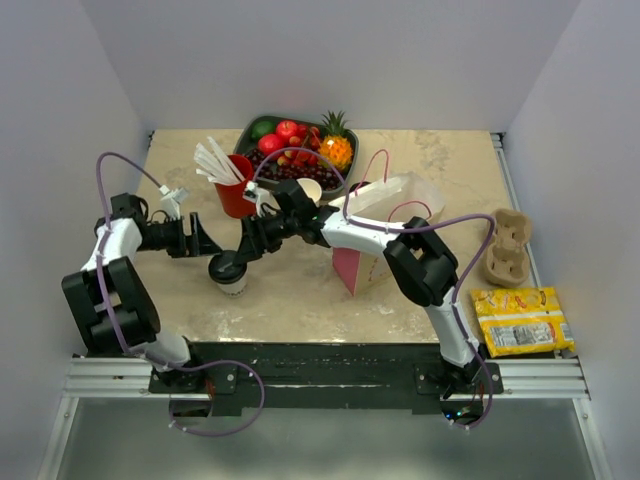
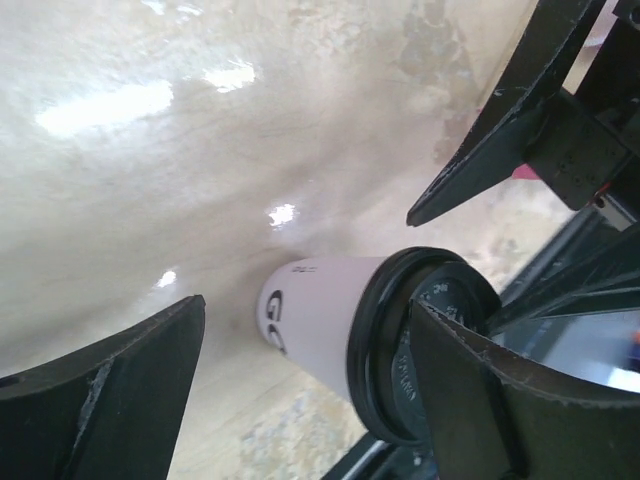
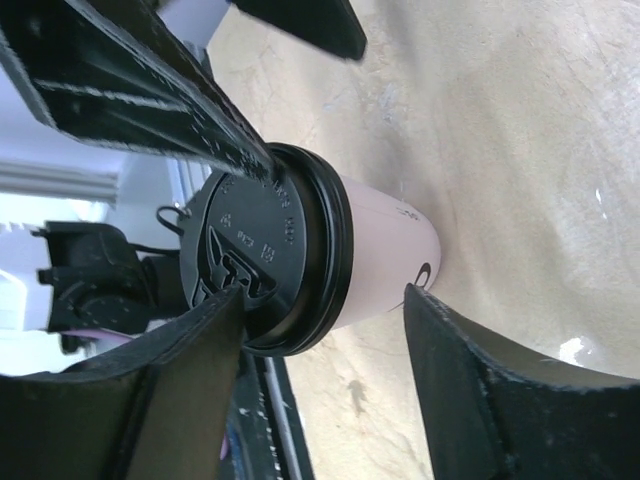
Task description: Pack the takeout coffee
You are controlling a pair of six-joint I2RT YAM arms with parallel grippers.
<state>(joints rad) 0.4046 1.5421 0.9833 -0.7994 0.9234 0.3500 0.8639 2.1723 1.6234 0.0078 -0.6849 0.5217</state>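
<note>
The takeout coffee (image 1: 229,272), a small white cup with a black lid, stands upright on the table at front left. My left gripper (image 1: 212,245) is open just behind and left of it. My right gripper (image 1: 244,252) is open just behind and right of it. In the left wrist view the cup (image 2: 320,315) lies between my open fingers (image 2: 110,385), one finger overlapping the lid (image 2: 400,345). In the right wrist view the cup (image 3: 385,265) also sits between the open fingers (image 3: 500,400). The left gripper (image 2: 305,310) and the right gripper (image 3: 325,295) hold nothing.
A white and pink paper bag (image 1: 372,232) stands open right of the middle. A red cup (image 1: 234,196) with white straws, a lidless white cup (image 1: 310,189) and a fruit bowl (image 1: 296,150) are behind. A cardboard cup carrier (image 1: 507,245) and yellow packets (image 1: 520,320) lie at the right.
</note>
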